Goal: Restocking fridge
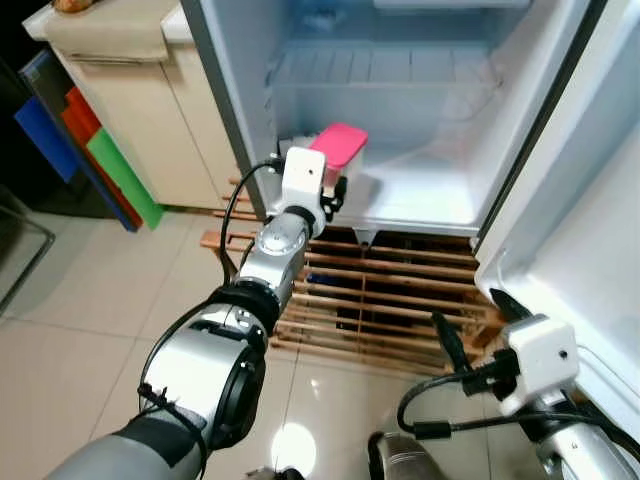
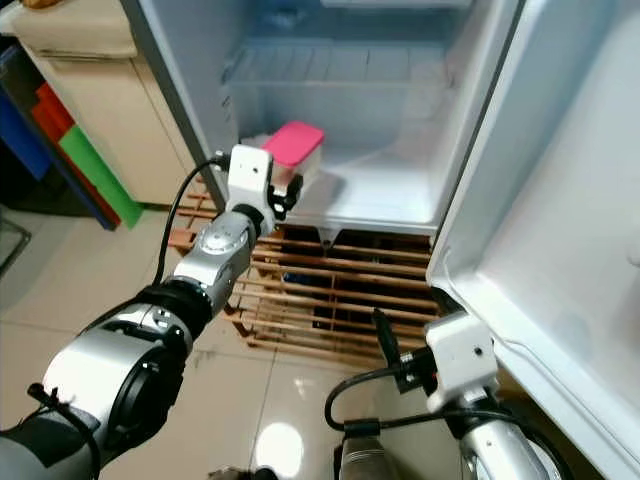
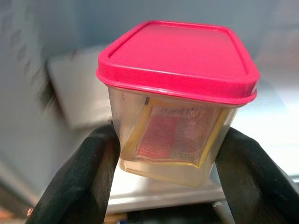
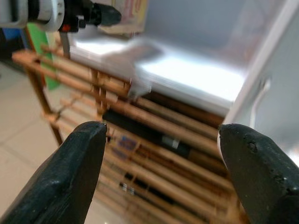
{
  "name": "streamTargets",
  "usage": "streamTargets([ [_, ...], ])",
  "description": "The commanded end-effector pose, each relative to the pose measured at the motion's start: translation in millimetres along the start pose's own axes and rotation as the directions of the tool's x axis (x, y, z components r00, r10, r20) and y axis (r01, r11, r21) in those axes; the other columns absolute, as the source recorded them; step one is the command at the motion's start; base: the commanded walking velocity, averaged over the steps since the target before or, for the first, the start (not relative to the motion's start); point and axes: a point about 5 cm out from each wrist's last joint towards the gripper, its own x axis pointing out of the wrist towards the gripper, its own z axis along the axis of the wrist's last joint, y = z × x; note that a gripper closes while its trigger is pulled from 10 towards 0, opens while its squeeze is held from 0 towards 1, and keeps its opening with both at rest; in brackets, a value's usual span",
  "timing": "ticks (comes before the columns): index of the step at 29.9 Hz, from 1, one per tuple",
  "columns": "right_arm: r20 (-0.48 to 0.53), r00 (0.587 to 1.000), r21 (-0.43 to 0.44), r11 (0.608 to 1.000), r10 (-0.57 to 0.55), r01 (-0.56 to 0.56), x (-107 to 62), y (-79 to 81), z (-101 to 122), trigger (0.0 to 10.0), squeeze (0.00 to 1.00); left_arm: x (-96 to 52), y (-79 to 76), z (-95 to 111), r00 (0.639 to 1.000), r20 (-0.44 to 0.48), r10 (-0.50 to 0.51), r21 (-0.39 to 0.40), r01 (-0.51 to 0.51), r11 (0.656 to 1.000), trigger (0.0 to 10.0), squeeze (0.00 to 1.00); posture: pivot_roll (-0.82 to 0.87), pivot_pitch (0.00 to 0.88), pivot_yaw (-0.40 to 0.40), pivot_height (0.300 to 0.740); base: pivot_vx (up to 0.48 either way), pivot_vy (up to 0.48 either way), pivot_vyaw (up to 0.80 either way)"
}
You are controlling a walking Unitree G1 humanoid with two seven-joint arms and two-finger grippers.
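Head views: left gripper [image 1: 335,190] reaches into the open fridge [image 1: 420,200], carrying a pink-lidded container [image 1: 338,146] just above the bottom shelf. Right gripper [image 1: 445,335] hangs low, beside the fridge door [image 2: 560,250].

Left wrist: jaws clamped on the clear container's sides — lid on.

Right wrist: jaws wide apart, holding nothing — bamboo rack [image 4: 140,140] beyond.

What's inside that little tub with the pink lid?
Through the clear wall of the tub, held in the left hand at the fridge, a reddish packet shows with yellow edges. The lid hides the top, so how full it is can't be seen.
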Motion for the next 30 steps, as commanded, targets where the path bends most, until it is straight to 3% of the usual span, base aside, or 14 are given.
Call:
streamTargets([
  [1, -0.018, 1.0, 0.008, 1.0, 0.011, -0.011, -11.4, 3.8, 7, 10.0, 0.0, -1.5, 14.1, -3, 0.996, -0.014, 0.085, -0.032, -0.085, 0.996, 10.0, 0.0, -0.49, 0.321, 0.077, 0.74, 0.0, 0.0, 0.0],
  [7, -0.057, 0.998, 0.007, 0.999, -0.037, 0.038, -25.8, 0.2, 12, 10.0, 0.0, -3.4, 21.4, -8, 0.989, -0.03, 0.145, -0.052, -0.146, 0.988, 10.0, 0.0, -0.53, 0.356, 0.061, 0.74, 0.0, 0.0, 0.0],
  [15, -0.11, 0.992, 0.014, 0.998, -0.064, 0.066, -43.8, 6.7, 17, 10.0, 0.0, -1.7, 14.3, -4, 0.987, -0.019, 0.157, -0.079, -0.158, 0.984, 10.0, 0.0, -0.55, 0.396, 0.072, 0.74, 0.0, 0.0, 0.0],
  [16, -0.114, 0.991, 0.015, 0.998, -0.065, 0.067, -44.3, 7.5, 17, 10.0, 0.0, -1.0, 12.1, -3, 0.989, -0.014, 0.145, -0.081, -0.146, 0.986, 10.0, 0.07, -0.55, 0.396, 0.073, 0.74, 0.0, 0.0, 0.0],
  [17, -0.116, 0.991, 0.016, 0.997, -0.067, 0.069, -44.7, 8.1, 17, 10.0, 0.0, -0.3, 9.7, -1, 0.991, -0.007, 0.132, -0.08, -0.132, 0.988, 10.0, 0.34, -0.55, 0.397, 0.077, 0.74, 0.0, 0.0, 0.0],
  [18, -0.116, 0.991, 0.016, 0.997, -0.067, 0.069, -44.7, 8.1, 17, 10.0, 0.0, -0.3, 9.7, -1, 0.991, -0.007, 0.132, -0.08, -0.132, 0.988, 10.0, 0.34, -0.55, 0.397, 0.077, 0.74, 0.0, 0.0, 0.0],
  [19, -0.121, 0.99, 0.017, 0.997, -0.07, 0.072, -45.1, 9.0, 17, 10.0, 0.0, 1.3, 4.5, 4, 0.995, 0.009, 0.1, -0.074, -0.099, 0.992, 10.0, 1.0, -0.55, 0.396, 0.082, 0.74, 0.0, 0.0, 0.0],
  [30, -0.139, 0.987, 0.021, 0.996, -0.078, 0.082, -45.6, 11.4, 15, 10.0, 0.0, 7.5, -10.5, 22, 0.999, 0.055, 0.004, -0.073, 0.0, 0.997, 10.0, 1.0, -0.55, 0.392, 0.092, 0.74, 0.0, 0.0, 0.0],
])
